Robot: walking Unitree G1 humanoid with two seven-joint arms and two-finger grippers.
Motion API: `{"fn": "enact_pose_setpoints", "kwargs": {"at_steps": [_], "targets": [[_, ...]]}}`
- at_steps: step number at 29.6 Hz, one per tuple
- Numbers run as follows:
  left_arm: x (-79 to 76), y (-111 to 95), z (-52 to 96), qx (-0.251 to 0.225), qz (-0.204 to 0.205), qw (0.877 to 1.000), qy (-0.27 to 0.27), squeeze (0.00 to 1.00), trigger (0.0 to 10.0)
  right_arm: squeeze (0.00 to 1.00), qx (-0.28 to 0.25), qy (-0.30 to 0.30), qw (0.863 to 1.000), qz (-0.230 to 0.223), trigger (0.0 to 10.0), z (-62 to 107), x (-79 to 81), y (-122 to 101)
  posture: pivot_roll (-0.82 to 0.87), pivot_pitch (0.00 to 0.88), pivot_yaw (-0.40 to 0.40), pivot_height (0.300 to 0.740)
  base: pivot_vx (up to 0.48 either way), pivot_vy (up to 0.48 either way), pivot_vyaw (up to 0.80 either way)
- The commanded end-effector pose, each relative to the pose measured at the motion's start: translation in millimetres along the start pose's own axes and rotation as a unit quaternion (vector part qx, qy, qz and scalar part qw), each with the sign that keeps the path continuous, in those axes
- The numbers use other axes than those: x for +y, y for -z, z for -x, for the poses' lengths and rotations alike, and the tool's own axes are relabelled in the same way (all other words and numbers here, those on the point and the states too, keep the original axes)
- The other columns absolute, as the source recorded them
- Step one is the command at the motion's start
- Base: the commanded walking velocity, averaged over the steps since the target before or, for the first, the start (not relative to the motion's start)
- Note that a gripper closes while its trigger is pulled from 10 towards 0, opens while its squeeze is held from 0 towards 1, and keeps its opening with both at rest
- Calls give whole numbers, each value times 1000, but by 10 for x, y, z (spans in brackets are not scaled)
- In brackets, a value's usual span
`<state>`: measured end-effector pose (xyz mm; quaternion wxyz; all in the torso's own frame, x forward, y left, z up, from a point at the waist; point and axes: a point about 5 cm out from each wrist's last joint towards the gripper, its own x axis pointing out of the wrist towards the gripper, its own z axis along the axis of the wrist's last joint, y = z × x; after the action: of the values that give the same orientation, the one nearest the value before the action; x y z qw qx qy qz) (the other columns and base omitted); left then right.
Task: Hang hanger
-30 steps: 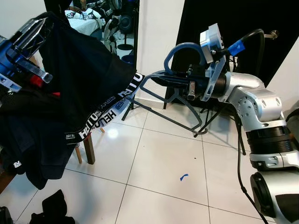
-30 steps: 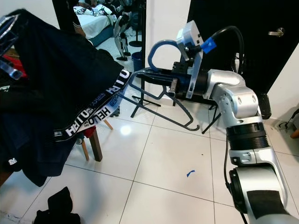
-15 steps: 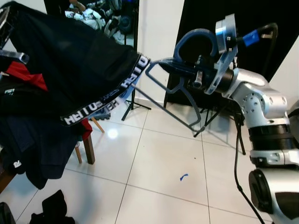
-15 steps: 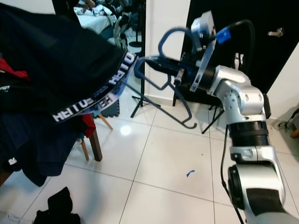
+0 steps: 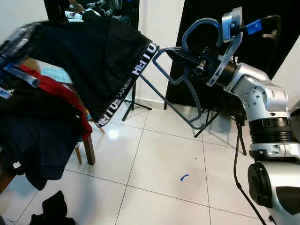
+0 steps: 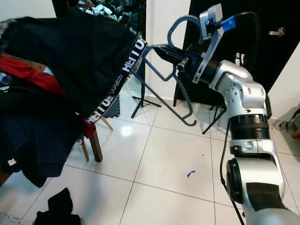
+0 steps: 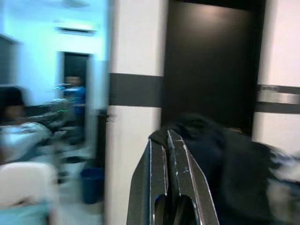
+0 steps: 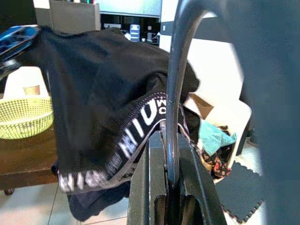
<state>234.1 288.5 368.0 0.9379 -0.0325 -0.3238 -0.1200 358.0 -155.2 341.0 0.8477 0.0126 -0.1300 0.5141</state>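
Keep your right gripper (image 5: 187,60) clamped on the blue-grey plastic hanger (image 5: 183,89), left gripper (image 7: 165,154) pinching the black lettered-waistband garment (image 5: 89,61) beside that hanger, level.

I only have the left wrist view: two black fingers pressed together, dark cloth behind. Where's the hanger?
Observer: The blue-grey plastic hanger is in the right gripper, which is shut on it below the hook and holds it up in front of the black door.
Reviewer: Is that dark cloth on it?
Observer: Partly. The black garment with the white-lettered waistband has its waistband looped over the hanger's end.
Reviewer: And the rest of it?
Observer: It stretches across towards the left gripper, above a pile of red and navy clothes.
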Motion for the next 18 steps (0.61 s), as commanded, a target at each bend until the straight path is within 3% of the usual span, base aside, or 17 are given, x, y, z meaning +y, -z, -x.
{"fn": "enact_pose_setpoints", "kwargs": {"at_steps": [1, 5, 7, 11, 13, 18], "targets": [[131, -171, 10, -30, -38, 998, -41, 0, 0, 0, 7, -2, 1000, 8, 10000, 38, 4, -11, -25, 0, -58, 740, 0, 0, 0], [356, -222, 102, -28, -68, 991, -111, 0, 0, 0, 4, -4, 1000, 9, 10000, 57, -10, -31, -23, 0, -60, 740, 0, 0, 0], [374, -207, 127, -25, -65, 991, -116, 0, 0, 0, 1, 0, 1000, 8, 10000, 60, -23, -41, -23, 0, -60, 740, 0, 0, 0], [248, -112, 144, -6, -46, 996, -73, 0, 0, 0, -6, 11, 1000, 5, 10000, 49, -53, -64, -21, 0, -63, 740, 0, 0, 0], [48, 41, 139, 20, -26, 999, -16, 0, 0, 0, -20, 20, 1000, -2, 10000, 25, -76, -101, -19, 0, -65, 740, 0, 0, 0], [31, 159, 150, 39, -19, 999, -21, 0, 0, 0, -34, 28, 999, -7, 10000, 12, -94, -137, -19, 0, -64, 740, 0, 0, 0]]}}
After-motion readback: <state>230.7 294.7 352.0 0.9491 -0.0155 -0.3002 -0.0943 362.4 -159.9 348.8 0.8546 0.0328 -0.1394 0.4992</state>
